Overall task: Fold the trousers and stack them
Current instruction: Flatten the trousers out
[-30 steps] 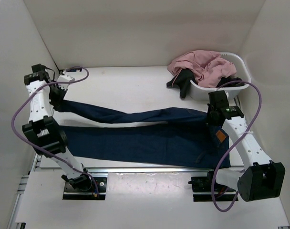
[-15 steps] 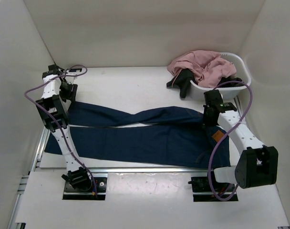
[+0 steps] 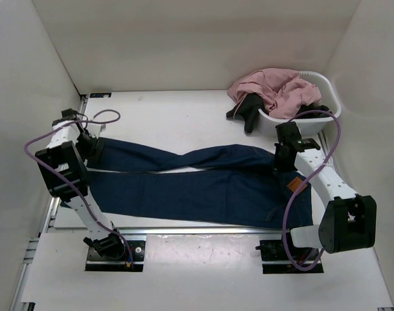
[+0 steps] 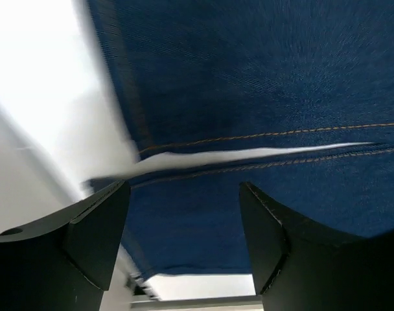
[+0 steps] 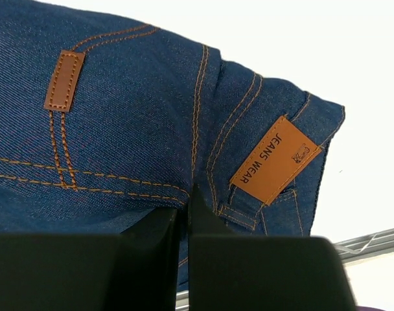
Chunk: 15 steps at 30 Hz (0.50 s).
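The dark navy-blue denim trousers (image 3: 203,188) lie flat on the white worktop (image 3: 184,116). In the top view their long axis runs from 9 to 3 o'clock, with the hems at 9 and the waistband at 3. The left hand (image 4: 184,189) hangs over the hems, fingers wide apart, holding nothing. The right hand (image 5: 184,204) appears pinched narrow on denim just beside the orange-brown waistband patch (image 5: 275,159). A lengthwise fold would likely carry the hems towards 3 o'clock.

pink garment (image 3: 271,87) in white basket (image 3: 331,98), black garment (image 3: 249,110)
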Each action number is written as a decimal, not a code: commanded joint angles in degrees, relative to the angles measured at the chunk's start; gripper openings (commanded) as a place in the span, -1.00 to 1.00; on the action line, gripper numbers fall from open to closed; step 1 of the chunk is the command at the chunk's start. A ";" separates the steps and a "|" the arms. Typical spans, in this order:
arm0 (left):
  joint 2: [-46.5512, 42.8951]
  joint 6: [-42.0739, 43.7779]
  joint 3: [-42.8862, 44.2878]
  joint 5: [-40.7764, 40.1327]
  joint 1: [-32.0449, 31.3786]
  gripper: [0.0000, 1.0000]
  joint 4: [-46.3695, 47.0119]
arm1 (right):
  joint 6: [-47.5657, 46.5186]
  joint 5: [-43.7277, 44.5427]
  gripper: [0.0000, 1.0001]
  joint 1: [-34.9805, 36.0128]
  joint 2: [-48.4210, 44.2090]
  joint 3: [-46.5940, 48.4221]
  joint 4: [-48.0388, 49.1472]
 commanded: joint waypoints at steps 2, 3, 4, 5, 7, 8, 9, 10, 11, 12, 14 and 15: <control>1.86 -0.88 -1.53 3.23 2.23 0.59 3.63 | -0.83 -0.68 -1.00 0.73 0.87 2.84 -0.39; 1.86 -2.20 -1.53 3.24 2.24 0.61 6.08 | -0.83 -0.68 -1.00 0.73 0.87 2.84 -0.39; 1.86 -2.99 -2.31 3.24 2.24 0.61 7.49 | -0.83 -0.68 -1.00 0.73 0.87 2.84 -0.39; 1.86 -3.78 -3.10 2.37 2.24 0.61 8.64 | -0.83 -0.68 -1.00 0.73 0.87 2.84 -0.39; 2.39 -5.01 -3.11 1.75 2.24 0.64 10.14 | -0.83 -0.68 -1.00 0.73 0.87 2.84 -0.92; 2.91 -5.02 -3.11 1.75 2.24 0.64 10.14 | -0.83 -0.68 -1.00 0.73 0.35 2.31 -0.92; 2.92 -5.63 -3.11 1.14 2.24 0.64 10.66 | -0.31 -0.68 -1.00 0.73 0.35 2.31 -0.92; 3.61 -5.64 -3.11 1.13 2.24 0.64 10.67 | -0.30 -0.68 -1.00 0.73 0.35 1.70 -0.92; 3.62 -5.64 -3.11 1.13 2.24 0.64 11.54 | -0.30 -0.68 -1.00 0.73 0.35 1.17 -0.92; 4.32 -5.64 -3.11 2.00 2.24 0.64 12.07 | -0.30 -0.68 -1.00 0.73 0.35 1.17 -0.92; 4.85 -5.03 -3.72 2.88 1.01 0.58 12.08 | -0.30 -0.68 -1.00 0.73 0.35 1.17 -0.92; 4.85 -5.02 -4.51 2.89 1.01 0.52 12.08 | -0.30 -0.68 -1.00 0.73 0.35 1.17 -0.92</control>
